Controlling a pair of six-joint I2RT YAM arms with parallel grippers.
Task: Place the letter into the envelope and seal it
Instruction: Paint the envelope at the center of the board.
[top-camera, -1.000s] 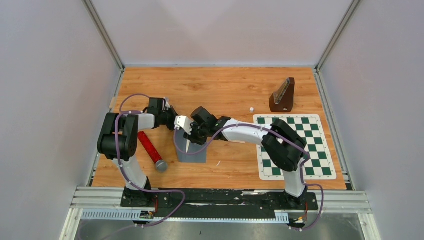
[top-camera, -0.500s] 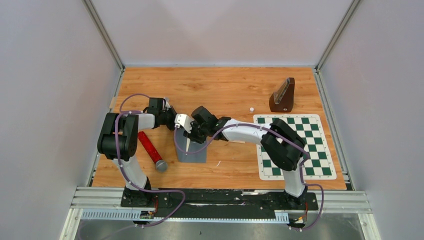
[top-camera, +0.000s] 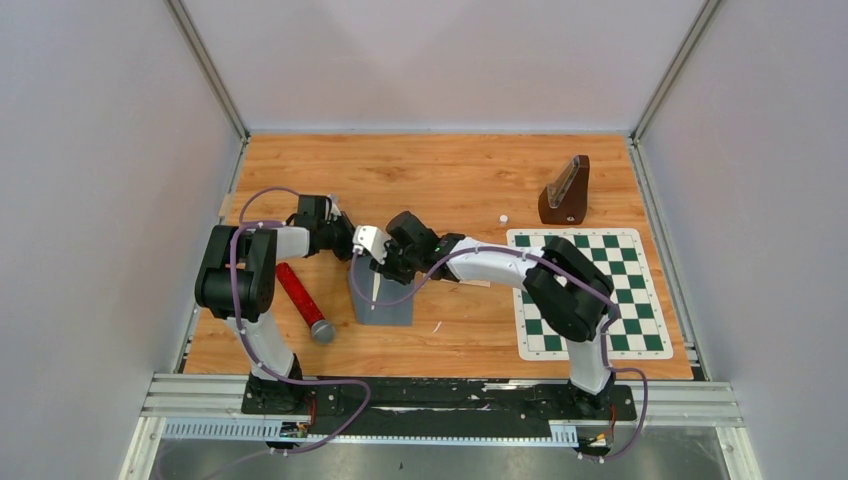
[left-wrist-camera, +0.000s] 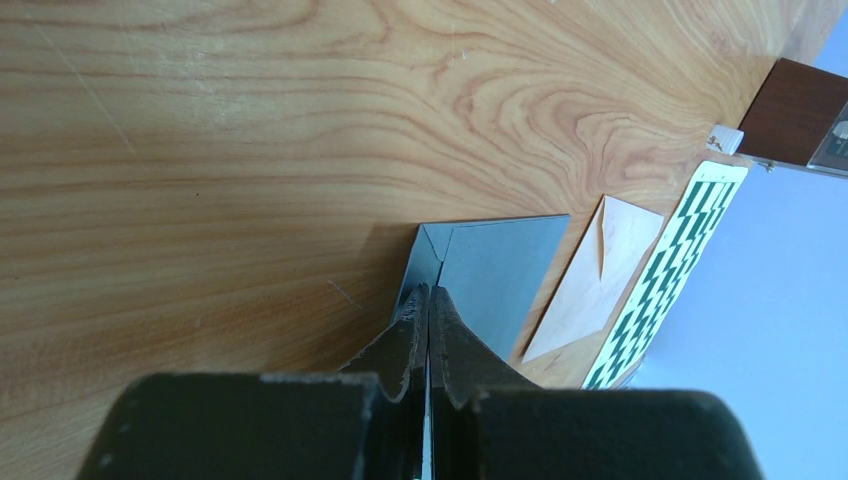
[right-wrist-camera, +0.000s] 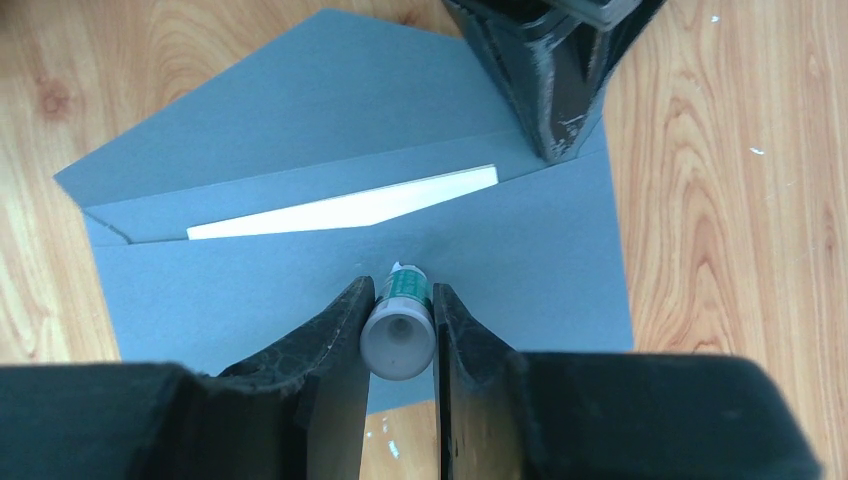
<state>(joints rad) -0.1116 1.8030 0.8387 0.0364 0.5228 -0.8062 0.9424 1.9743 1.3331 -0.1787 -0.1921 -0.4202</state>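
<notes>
The wooden surface (top-camera: 450, 175) fills the enclosure. A green-and-white chessboard mat (top-camera: 590, 295) lies flat on its right side. Both arms reach toward the left centre, where a grey envelope (right-wrist-camera: 300, 130) lies flat with its flap folded open.

The left jaws are pressed together, and their tips meet the envelope at one end of the flap's fold. The pictures do not show whether any paper is caught between them. The right jaws hang over the envelope's front panel, pinching a glue stick (right-wrist-camera: 398, 335). The stick's far end points down at the panel, just below the mouth of the pocket.

A red cylinder with a grey end (top-camera: 300, 295) lies just left of the envelope, beside the left arm. A brown wooden wedge-shaped object (top-camera: 565, 192) stands near the far right corner, beyond the mat.

The letter (right-wrist-camera: 340, 213) sits inside the envelope, and only a narrow white strip of it shows in the opening. A pale folded paper (left-wrist-camera: 600, 265) lies between the envelope and the mat. A small white cap (top-camera: 503, 217) rests on the wood, left of the brown object.
</notes>
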